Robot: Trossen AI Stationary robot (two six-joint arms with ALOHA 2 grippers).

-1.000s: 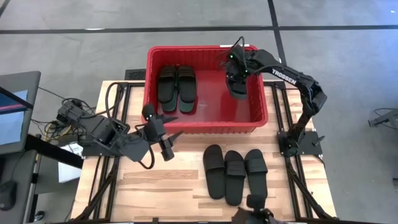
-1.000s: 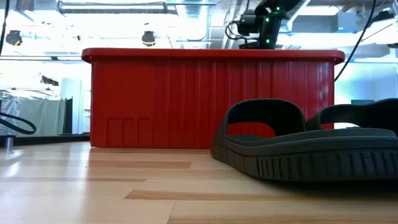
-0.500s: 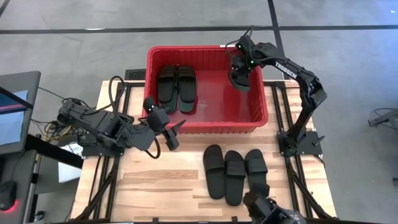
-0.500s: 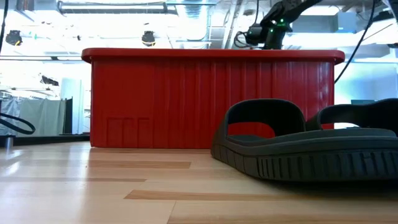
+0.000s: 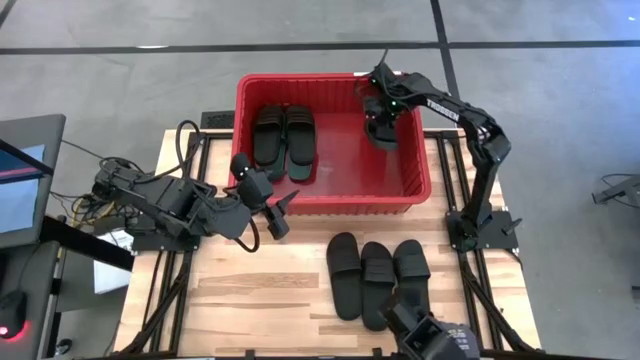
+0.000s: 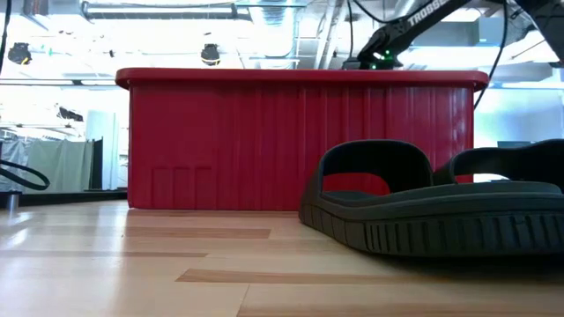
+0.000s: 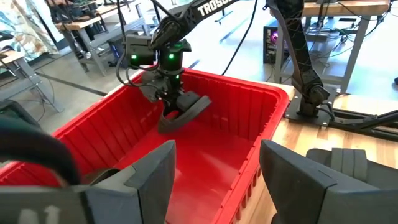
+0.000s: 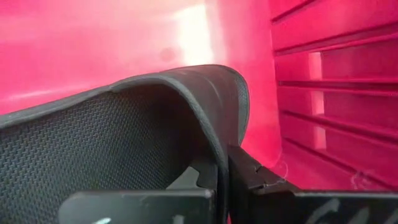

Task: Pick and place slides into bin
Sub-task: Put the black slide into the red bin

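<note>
While the right fingers [image 7: 171, 102] pinch a matte black slide [image 7: 183, 112] (strap textured) over the red bin [image 5: 415, 190], left fingers [image 5: 272, 215] stand spread.

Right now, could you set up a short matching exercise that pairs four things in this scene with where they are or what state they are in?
Things:
1. right gripper
2. left gripper
3. black pair
4. three black slides

Places or states:
A. lying on the table in front of the bin
B. open, beside the bin's front wall
C. resting on the bin floor, left side
D. shut on a slide, inside the bin

Pairs: 1-D, 2-B, 3-C, 4-A
</note>
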